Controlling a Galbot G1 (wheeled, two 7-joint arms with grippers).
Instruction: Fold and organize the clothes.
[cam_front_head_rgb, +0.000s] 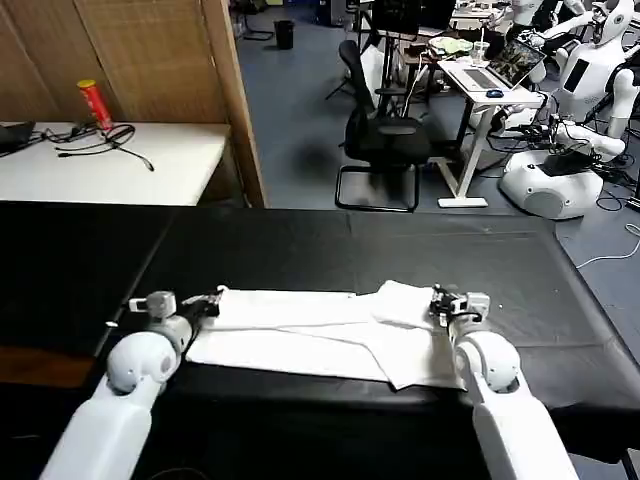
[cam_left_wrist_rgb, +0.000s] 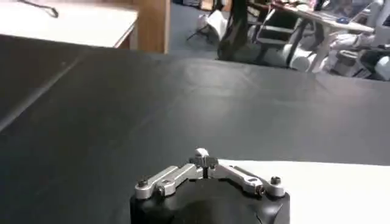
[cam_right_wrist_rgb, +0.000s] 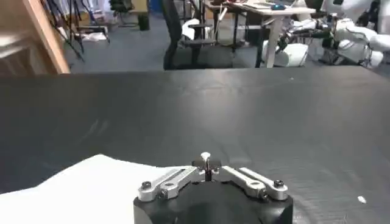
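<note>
Your white T-shirt (cam_front_head_rgb: 330, 335) lies folded into a long band on the near part of the black counter (cam_front_head_rgb: 400, 250), one end doubled over by the right arm. Your left claw (cam_front_head_rgb: 212, 301) sits at the band's left end, your right claw (cam_front_head_rgb: 437, 301) at the right end, likely so you can handle both ends together. In the wrist views each claw's fingers are together, apparently pinching nothing.
</note>
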